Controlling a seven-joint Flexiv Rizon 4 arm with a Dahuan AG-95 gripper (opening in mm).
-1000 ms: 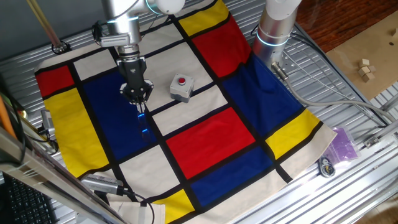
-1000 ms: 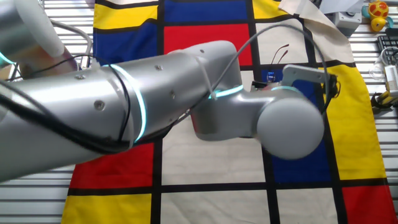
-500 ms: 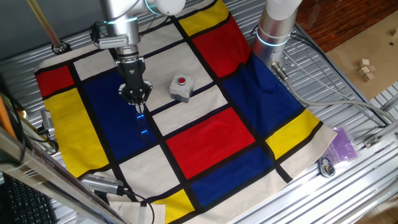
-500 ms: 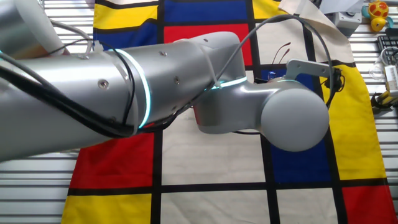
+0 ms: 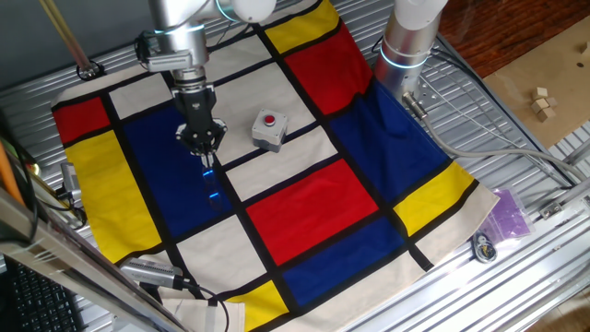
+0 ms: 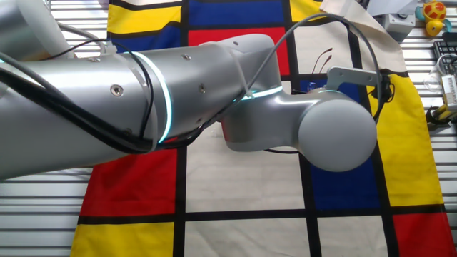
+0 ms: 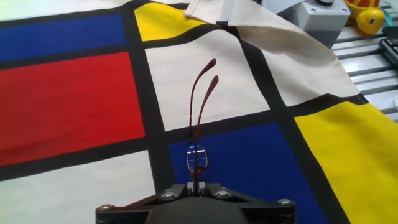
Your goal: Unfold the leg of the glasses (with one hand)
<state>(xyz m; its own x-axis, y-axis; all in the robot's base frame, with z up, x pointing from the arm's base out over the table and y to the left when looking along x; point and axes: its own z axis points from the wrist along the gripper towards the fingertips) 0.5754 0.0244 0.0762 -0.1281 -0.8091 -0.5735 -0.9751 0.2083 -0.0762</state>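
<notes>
The thin reddish-brown wire-framed glasses are pinched at the lens end by the closed black two-finger gripper, above the colour-blocked cloth. Both temple legs extend away; slippage or bending is risked.

My gripper shows only as a dark housing at the bottom edge, fingers pinched together on the glasses at the frame. The lenses sit edge-on just past my fingertips, glinting blue. 2 thin reddish-brown legs run away from me nearly side by side, their curved tips over a white square of the cloth. The lenses are over a blue square. A grey box sits at the top right edge.
</notes>
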